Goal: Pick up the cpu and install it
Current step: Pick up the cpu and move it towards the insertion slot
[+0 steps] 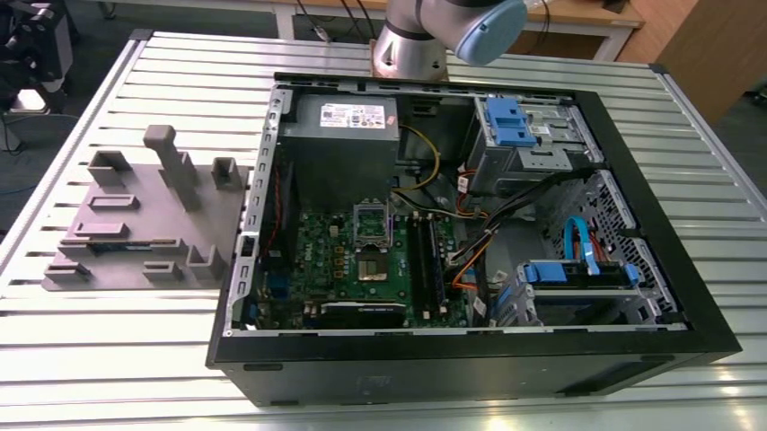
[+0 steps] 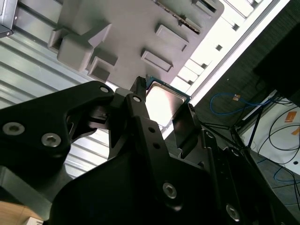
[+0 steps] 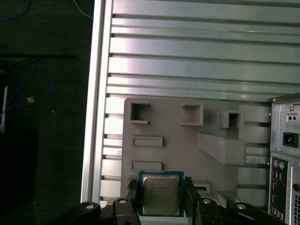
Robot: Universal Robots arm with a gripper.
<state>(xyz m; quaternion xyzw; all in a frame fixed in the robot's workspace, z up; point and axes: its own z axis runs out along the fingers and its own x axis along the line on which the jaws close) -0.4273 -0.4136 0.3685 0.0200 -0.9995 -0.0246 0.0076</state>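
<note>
The cpu [image 3: 161, 193], a small square chip with a silver-grey metal top and a blue-green rim, sits between the black fingers [image 3: 132, 196] of my gripper [image 3: 161, 199], which is shut on its two opposite edges. The second wrist view has the same chip [image 2: 164, 99] in the gripper [image 2: 161, 112], held in the air above the grey plastic fixture [image 2: 131, 33]. In the exterior view the open computer case [image 1: 480, 346] lies on the table, and the metal-framed socket [image 1: 373, 266] with its lid raised sits mid-motherboard.
The grey fixture [image 1: 138, 224] with upright blocks and pockets stands at the exterior view's left of the case, on the ribbed aluminium table [image 1: 96, 359]. The arm's base [image 1: 414, 40] rises behind the case. Cables, memory slots and blue drive brackets crowd the case interior. The case's rear panel [image 3: 286, 154] borders the fixture.
</note>
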